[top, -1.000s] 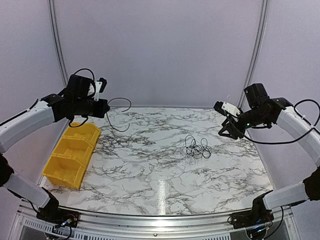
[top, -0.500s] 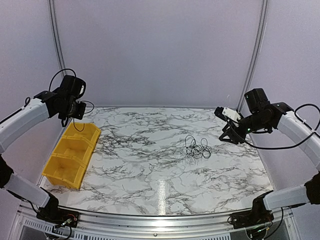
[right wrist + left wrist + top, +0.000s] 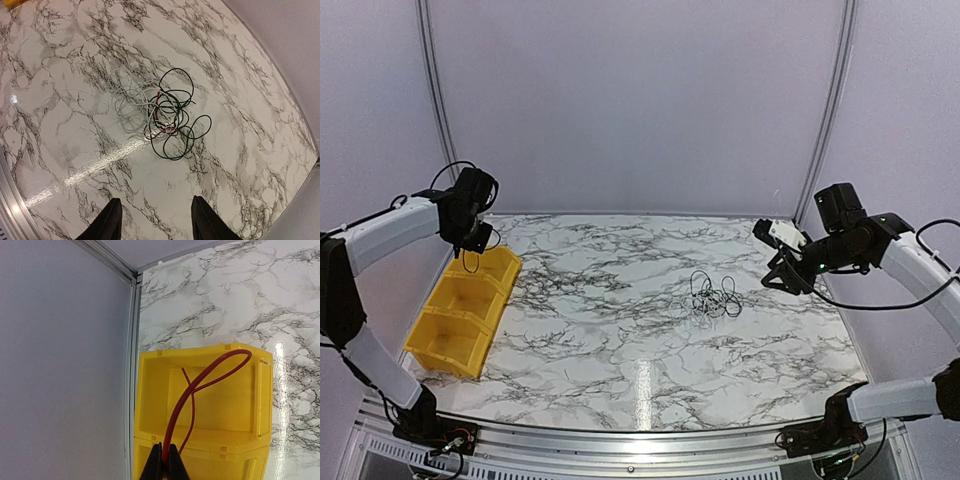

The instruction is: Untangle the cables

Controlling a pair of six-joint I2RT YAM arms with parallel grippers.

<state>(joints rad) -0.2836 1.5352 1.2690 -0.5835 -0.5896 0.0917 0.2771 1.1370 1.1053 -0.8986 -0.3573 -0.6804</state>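
- My left end effector (image 3: pixel 164 465): clamped shut on red cable (image 3: pixel 192 388), which loops ahead of it over yellow bin (image 3: pixel 265 395).
- My right end effector (image 3: pixel 157 222): jaws apart, holding nothing.
- Tangle of cables (image 3: pixel 160 112): on tabletop (image 3: pixel 240 150), ahead of that end effector, apart.

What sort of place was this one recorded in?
Most likely a lab robot work cell: plain lilac panel walls on metal frame posts enclose a marble-patterned table, with the left arm and right arm mounted at its near edge and a yellow bin on it.
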